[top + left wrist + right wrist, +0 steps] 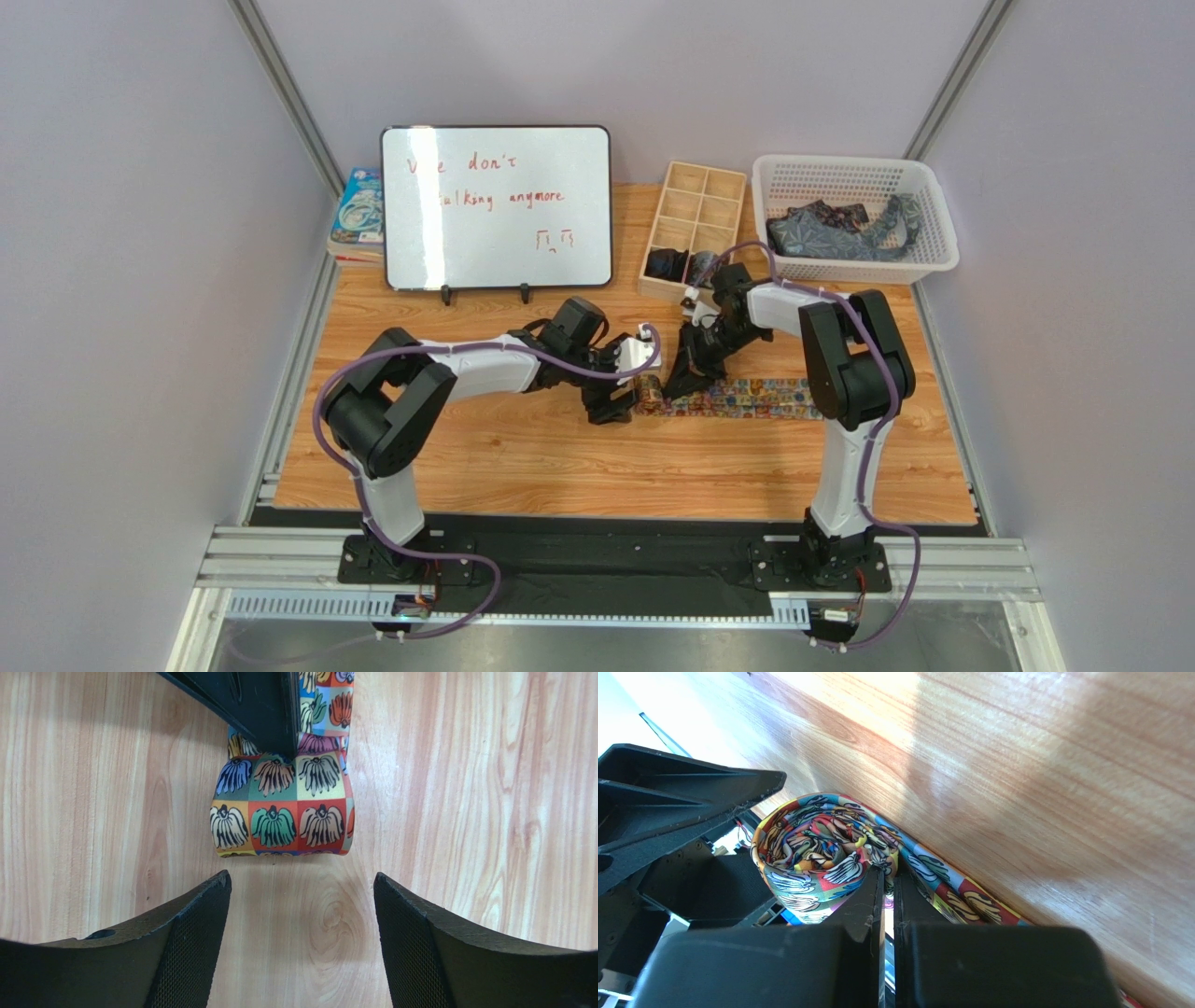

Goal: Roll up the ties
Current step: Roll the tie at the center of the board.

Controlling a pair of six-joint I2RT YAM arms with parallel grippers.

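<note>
— Item and place?
— Printed tie [751,399], mid-table [463,462]; left end wound into a roll [281,812]; flat tail running off right; long axis left to right.
— Grippers?
— Left gripper [302,945]: spread wide, holding nothing; just left of the roll, mouth facing it; probably the better placed for a fresh grasp. Right gripper [887,903]: pressed together; tips against the roll on its tail side, over the flat cloth; a bit of fabric seen between them.
— Differences by view?
— Left wrist: bare strip of wood between roll and open fingers; hidden by the arms from overhead. Right wrist: spiral end of the roll, loosely wound; shown nowhere else.
— Further out?
— Dark ties [828,231] in the white basket [937,210], far right; close behind the right arm.
</note>
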